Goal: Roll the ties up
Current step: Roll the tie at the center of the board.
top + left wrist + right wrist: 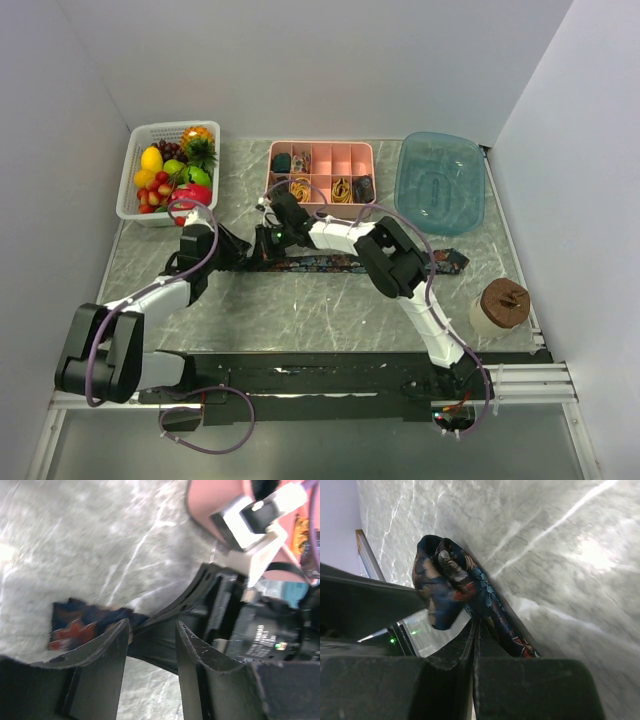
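The tie (446, 260), a long narrow strip of dark paisley fabric, is laid flat across the middle of the grey marble-veined table (300, 320). Its left end is curled into a small soft fold and pinched by the right gripper (475, 630), whose fingers are pressed together. The left gripper (152, 626) is held just beside it, its curved black fingers apart.

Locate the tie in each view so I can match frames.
Top view: tie lies across the middle of the table.
Left wrist: tie lower left, beside the left claw.
Right wrist: tie centre-left, rolled end at the tips of the right claw.
Shared landmark: the grey marble table.
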You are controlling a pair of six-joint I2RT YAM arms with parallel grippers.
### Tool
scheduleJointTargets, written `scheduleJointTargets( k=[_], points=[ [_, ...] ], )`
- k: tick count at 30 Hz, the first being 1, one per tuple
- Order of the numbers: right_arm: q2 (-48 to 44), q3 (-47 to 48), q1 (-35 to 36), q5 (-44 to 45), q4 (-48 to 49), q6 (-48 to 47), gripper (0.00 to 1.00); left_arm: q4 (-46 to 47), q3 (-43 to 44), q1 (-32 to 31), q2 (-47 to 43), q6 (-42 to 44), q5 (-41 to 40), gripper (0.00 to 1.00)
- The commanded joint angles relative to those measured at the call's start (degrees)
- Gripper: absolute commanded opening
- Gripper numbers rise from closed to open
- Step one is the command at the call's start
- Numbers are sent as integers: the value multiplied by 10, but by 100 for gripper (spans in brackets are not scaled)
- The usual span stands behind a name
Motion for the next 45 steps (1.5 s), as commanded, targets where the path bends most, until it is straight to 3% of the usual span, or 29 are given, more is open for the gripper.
scheduleJointTargets(
  k=[1, 10, 17, 20, 21, 24, 26, 36, 45],
  points=[
    [-55, -16, -10, 19, 6, -8, 0, -7, 35, -2, -31, 21, 10, 47],
    [-106, -52, -15, 25, 36, -6, 0, -76, 55, 0, -76, 45, -24, 48],
    [-109, -35, -13, 15, 54, 4, 0, -83, 31, 36, -85, 43, -25, 46],
    [-95, -11, -6, 10, 49, 5, 0, -74, 15, 63, -85, 40, -6, 37],
    [-89, 3, -5, 10, 47, 5, 0, -71, 12, 69, -84, 40, -2, 26],
    [-80, 20, 0, 9, 44, 7, 0, -60, 0, 85, -78, 42, 13, 8],
    [-77, 29, 1, 8, 40, 5, 0, -49, 0, 88, -64, 44, 25, 1],
    [-50, 72, 8, 16, 1, -4, 0, 28, -1, 88, 34, 36, 79, 1],
    [-26, 70, 15, 41, -30, -22, 0, 64, -7, 88, 66, 23, 97, 1]
  ],
)
